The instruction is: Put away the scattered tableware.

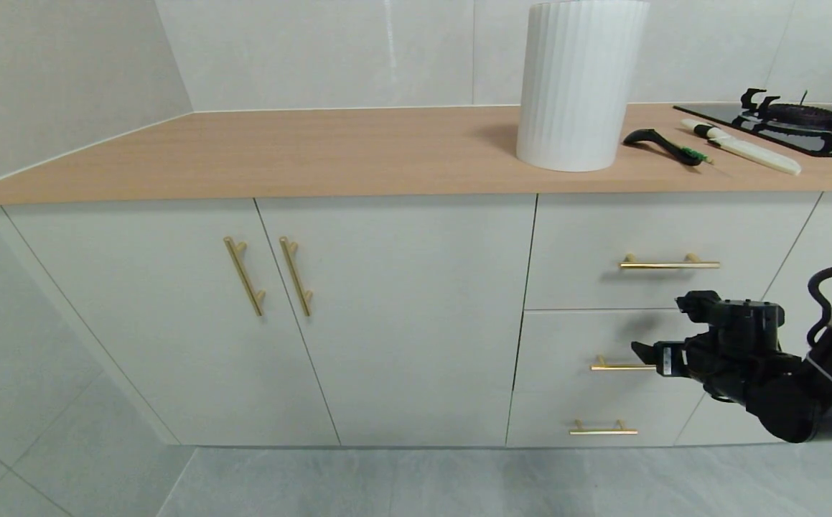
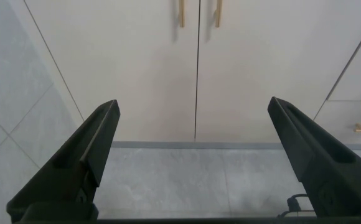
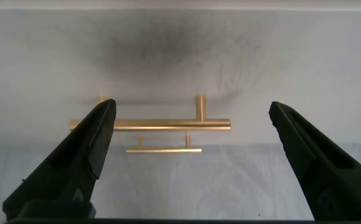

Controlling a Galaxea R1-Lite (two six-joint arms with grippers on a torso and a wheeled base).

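On the wooden countertop (image 1: 279, 154) a black spoon (image 1: 663, 146) and a white knife (image 1: 742, 147) lie to the right of a tall white ribbed container (image 1: 577, 86). My right gripper (image 1: 667, 324) hangs open in front of the drawer stack, close to the middle drawer's gold handle (image 1: 620, 367). From the right wrist, that handle (image 3: 152, 126) lies between the open fingers of the right gripper (image 3: 191, 115), a little beyond them. My left gripper (image 2: 193, 162) is open and holds nothing, low down facing the double cabinet doors (image 2: 196, 68).
A black stove (image 1: 803, 118) sits at the counter's far right. Three drawers are shut, with the top handle (image 1: 669, 264) and bottom handle (image 1: 603, 431) showing. The double doors carry two vertical gold handles (image 1: 268, 276). Grey tiled floor (image 1: 416, 481) runs along the cabinet's base.
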